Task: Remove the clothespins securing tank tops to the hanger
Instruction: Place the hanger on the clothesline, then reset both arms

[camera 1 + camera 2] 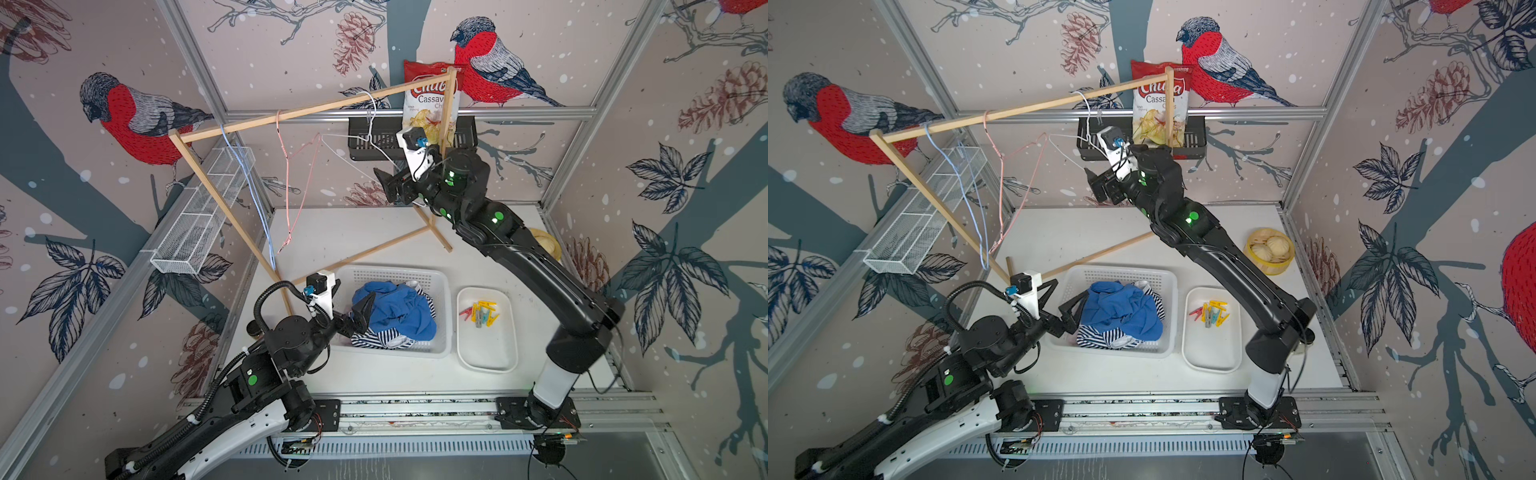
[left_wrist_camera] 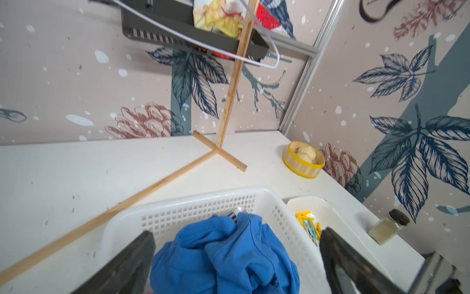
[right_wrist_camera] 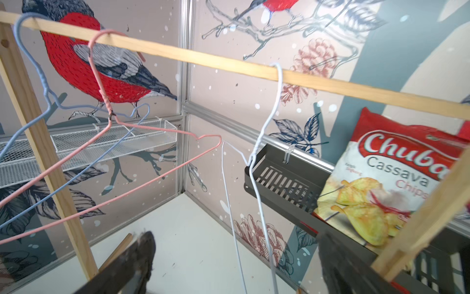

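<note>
Several clothespins (image 1: 481, 312), mostly yellow with a red one, lie in a white tray (image 1: 486, 365); they also show in the left wrist view as clothespins (image 2: 309, 224). A bright blue tank top (image 1: 399, 311) lies crumpled over a navy-and-white striped one (image 1: 374, 343) in a white basket (image 1: 444, 316). My left gripper (image 1: 353, 309) hangs open over the blue top (image 2: 229, 262), holding nothing. The blue hanger (image 1: 249, 178), pink hanger (image 1: 286, 166) and white hanger (image 1: 370, 120) hang bare. My right gripper (image 1: 388, 187) is raised and open; the white hanger's wires (image 3: 264, 229) run between its fingers, untouched.
The wooden rack's rail (image 1: 311, 109) and legs span the table's back and left. A black wall shelf holds a chips bag (image 1: 430, 104). A white mesh shelf (image 1: 203, 216) is on the left wall. A bun steamer (image 1: 1268, 249) and a small jar (image 2: 386, 226) stand at the right.
</note>
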